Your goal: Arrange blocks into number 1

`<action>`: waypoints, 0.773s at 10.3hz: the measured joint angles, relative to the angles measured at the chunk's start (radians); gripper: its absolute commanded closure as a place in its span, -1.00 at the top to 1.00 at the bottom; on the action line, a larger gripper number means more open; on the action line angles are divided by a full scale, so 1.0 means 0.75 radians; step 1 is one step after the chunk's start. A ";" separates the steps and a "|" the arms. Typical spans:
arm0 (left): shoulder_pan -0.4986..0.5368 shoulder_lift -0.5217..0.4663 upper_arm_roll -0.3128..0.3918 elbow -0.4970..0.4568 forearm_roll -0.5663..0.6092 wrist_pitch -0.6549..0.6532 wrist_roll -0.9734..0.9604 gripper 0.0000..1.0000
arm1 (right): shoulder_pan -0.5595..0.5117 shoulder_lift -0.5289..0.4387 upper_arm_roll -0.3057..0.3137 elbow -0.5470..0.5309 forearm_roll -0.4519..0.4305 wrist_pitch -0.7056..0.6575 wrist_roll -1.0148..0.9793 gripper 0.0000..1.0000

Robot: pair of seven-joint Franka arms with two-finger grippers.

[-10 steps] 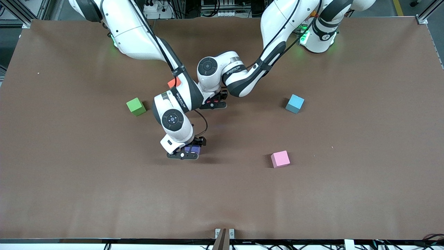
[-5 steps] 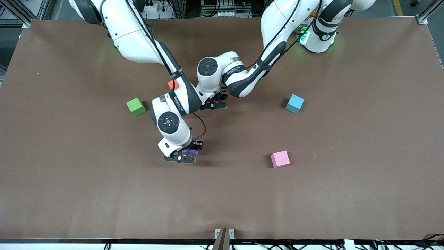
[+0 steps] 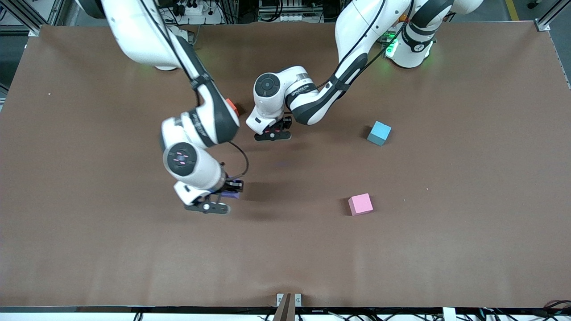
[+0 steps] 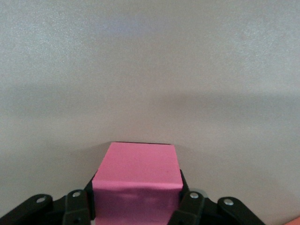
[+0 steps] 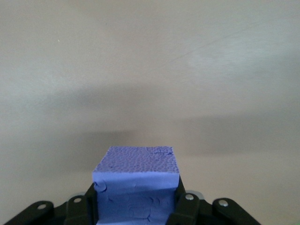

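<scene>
glossy white arms with dark grey joint bands — black cables, black grippers, green base lights.

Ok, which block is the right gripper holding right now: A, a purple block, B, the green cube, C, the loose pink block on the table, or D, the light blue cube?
A: the right wrist view shows the right gripper shut on the purple block, and the front view shows purple at that gripper.

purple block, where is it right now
The purple block sits clamped in the right end effector, over bare table toward the right arm's end, well apart from the loose pink block.
</scene>
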 measured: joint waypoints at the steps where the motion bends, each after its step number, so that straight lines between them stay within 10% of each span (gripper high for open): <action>1: -0.002 0.002 0.000 0.000 0.000 0.003 -0.003 -1.00 | -0.029 -0.049 -0.001 0.000 0.000 -0.054 -0.001 -1.00; 5: -0.008 0.004 0.000 0.000 0.002 0.006 -0.004 -0.76 | -0.111 -0.157 -0.001 -0.001 0.000 -0.197 -0.021 -1.00; 6: -0.008 0.004 0.000 0.000 0.002 0.006 -0.004 0.37 | -0.113 -0.159 -0.001 -0.001 0.001 -0.201 -0.022 -1.00; 7: -0.008 0.004 0.000 0.000 0.003 0.006 -0.004 0.99 | -0.113 -0.159 0.000 -0.005 0.001 -0.201 -0.022 -1.00; 8: -0.009 0.004 0.000 0.000 0.005 0.006 -0.004 1.00 | -0.113 -0.158 0.000 -0.008 0.001 -0.201 -0.022 -1.00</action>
